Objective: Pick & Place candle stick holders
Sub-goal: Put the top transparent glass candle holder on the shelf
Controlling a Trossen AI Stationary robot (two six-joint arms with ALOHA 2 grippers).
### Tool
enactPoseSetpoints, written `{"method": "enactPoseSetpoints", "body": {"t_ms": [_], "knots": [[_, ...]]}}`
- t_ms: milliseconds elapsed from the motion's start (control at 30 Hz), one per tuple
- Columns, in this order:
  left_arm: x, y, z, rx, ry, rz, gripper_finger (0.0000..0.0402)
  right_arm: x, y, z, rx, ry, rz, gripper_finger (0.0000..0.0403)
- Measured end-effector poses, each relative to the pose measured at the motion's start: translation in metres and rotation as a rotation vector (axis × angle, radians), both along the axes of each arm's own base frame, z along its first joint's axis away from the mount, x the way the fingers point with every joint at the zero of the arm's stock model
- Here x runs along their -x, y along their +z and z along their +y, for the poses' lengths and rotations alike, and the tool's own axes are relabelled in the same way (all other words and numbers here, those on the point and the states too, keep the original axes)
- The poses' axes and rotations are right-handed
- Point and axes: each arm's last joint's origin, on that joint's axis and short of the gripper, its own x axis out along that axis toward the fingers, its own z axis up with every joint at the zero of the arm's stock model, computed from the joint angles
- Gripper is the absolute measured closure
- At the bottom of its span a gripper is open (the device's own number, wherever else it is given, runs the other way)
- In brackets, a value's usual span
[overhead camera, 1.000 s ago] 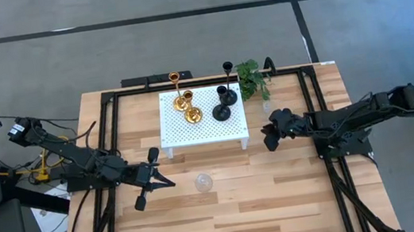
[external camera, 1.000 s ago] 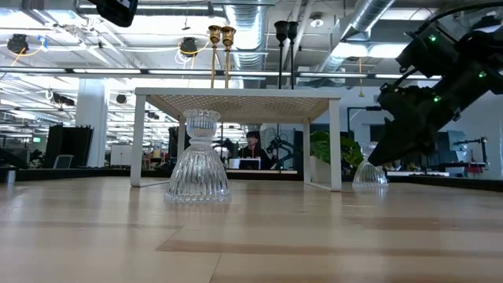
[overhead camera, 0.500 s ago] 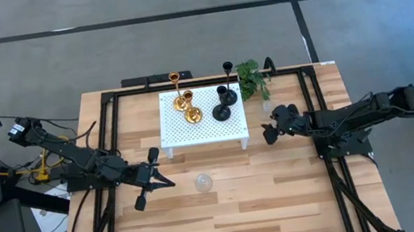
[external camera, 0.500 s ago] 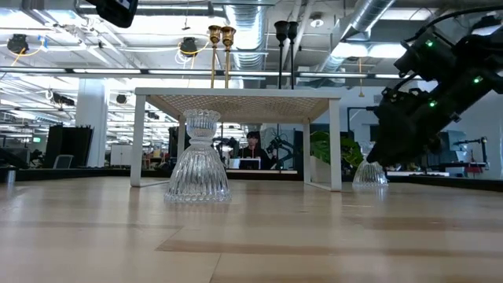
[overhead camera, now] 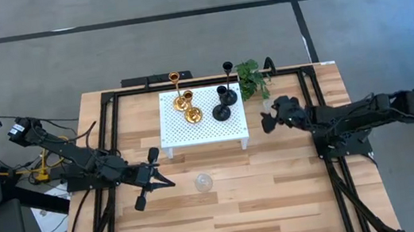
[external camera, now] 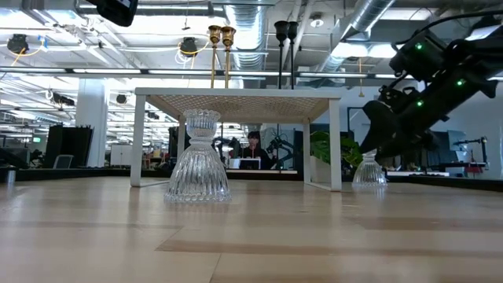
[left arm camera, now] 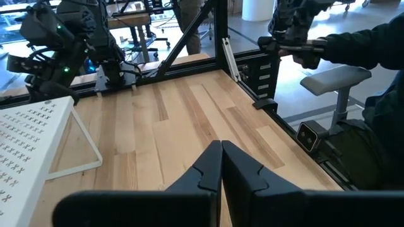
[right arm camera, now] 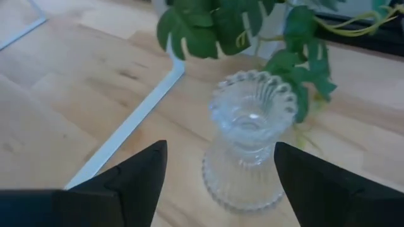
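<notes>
Glass holder (overhead camera: 267,106) barely discernible from above beside right pincer (overhead camera: 272,114), plant (right arm camera: 252,28) cropped at wrist view's edge

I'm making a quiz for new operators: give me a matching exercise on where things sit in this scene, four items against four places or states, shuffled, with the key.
Column one:
1. shiny gold slim-stemmed candle holders
2. clear ribbed glass holder in front of the right hand
3. clear glass holder near the table's middle
4. left hand

Column two:
A. on bare wood in front of the white perforated stand
B. shut, holding nothing
C. on top of the stand
D. beside the small green leafy plant, between open fingers, not yet gripped

Pairs: 1-C, 2-D, 3-A, 4-B
</notes>
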Motion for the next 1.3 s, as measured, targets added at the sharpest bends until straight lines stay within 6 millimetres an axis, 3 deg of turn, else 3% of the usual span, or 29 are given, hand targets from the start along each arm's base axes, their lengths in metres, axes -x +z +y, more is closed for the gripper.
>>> {"method": "enactPoseSetpoints", "body": {"t_ms": [1033,1300], "knots": [[0.000,0.001,0.000,-0.021,-0.002,-0.015,0.0394,0.000,0.008,-0.017,0.039,-0.042,-0.075,0.0120],[0.000,0.001,0.000,-0.021,-0.002,-0.015,0.0395,-0.005,-0.005,-0.019,0.018,-0.039,-0.020,0.0121]]}}
